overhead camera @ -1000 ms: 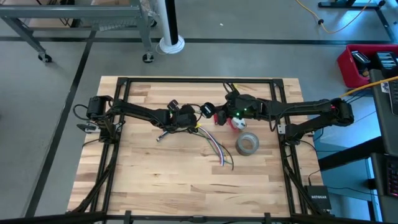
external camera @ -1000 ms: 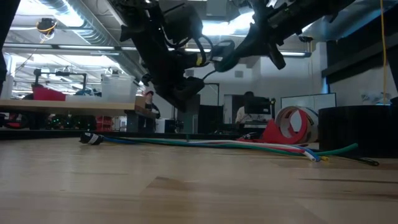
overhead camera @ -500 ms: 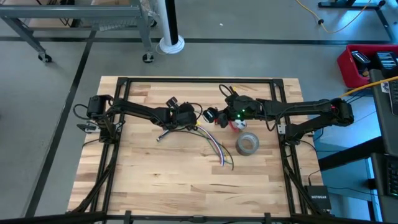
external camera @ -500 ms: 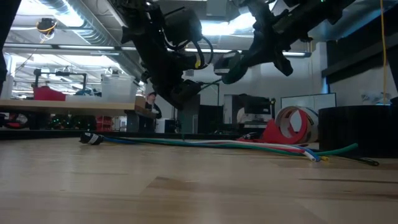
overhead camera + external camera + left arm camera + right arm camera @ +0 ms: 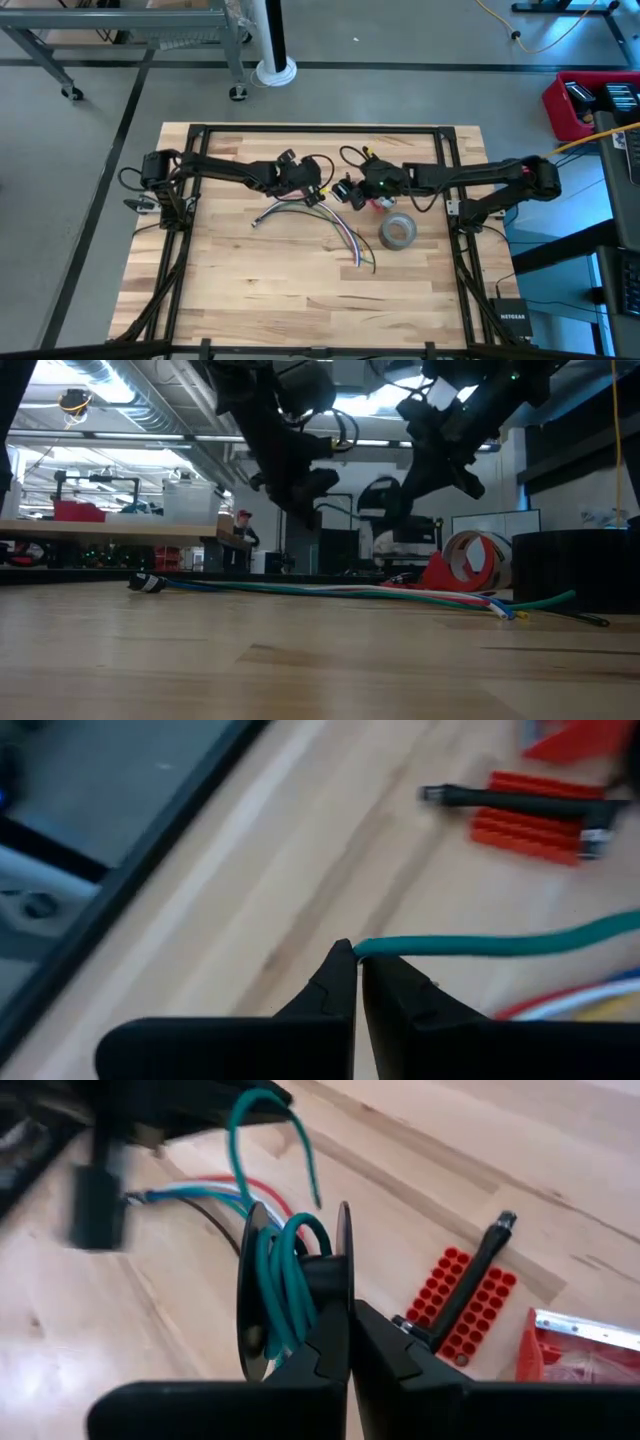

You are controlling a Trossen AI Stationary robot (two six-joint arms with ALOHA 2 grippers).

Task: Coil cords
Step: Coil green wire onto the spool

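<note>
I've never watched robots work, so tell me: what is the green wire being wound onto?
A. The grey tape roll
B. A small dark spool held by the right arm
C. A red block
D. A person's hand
B: in the right wrist view the green wire loops around a small dark spool gripped in the right gripper, while the left gripper pinches the wire's other end.

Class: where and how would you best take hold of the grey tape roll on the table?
Grip the grey tape roll across its rim from above, one finger in the centre hole. It lies flat, hole up, probably too wide to straddle whole.
</note>
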